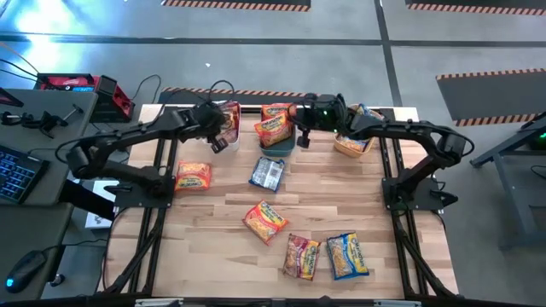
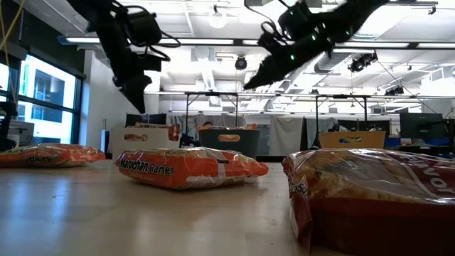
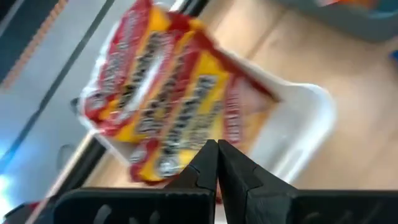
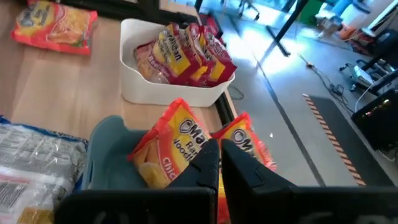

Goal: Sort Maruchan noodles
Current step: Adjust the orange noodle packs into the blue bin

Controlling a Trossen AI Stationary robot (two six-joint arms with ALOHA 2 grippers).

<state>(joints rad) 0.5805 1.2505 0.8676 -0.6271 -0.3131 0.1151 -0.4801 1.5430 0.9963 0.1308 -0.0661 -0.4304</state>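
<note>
My left fingers (image 3: 216, 163) are clenched on nothing, hovering above the white bin (image 3: 311, 109) at the back of the surface (image 1: 341, 200). Under them the bin holds pink-red packets (image 3: 155, 99), standing on edge and leaning.

My right fingers (image 4: 219, 163) are also clenched and empty, directly over the teal bin (image 4: 109, 146). Orange packets (image 4: 177, 146) stand in it on edge, labels up. Just past my right fingers on the outer side is a third, orange bin (image 1: 351, 147) with blue-and-yellow packets; I cannot count them.

So I judge the sort partly done: all three bins already hold their own kind. Five packets are still loose, all lying flat.
- A blue one (image 1: 268, 174) is nearest, just in front of the teal bin, long axis running away from me.
- An orange one (image 1: 193, 176) is in front of my left fingers, long axis across the surface.
- Another orange one (image 1: 264, 220) is mid-surface, turned diagonally.
- A pink-red one (image 1: 300, 256) and a blue-and-yellow one (image 1: 347, 255) lie side by side near the front edge, well apart from both fingers, long axes roughly front to back and slightly tilted.
</note>
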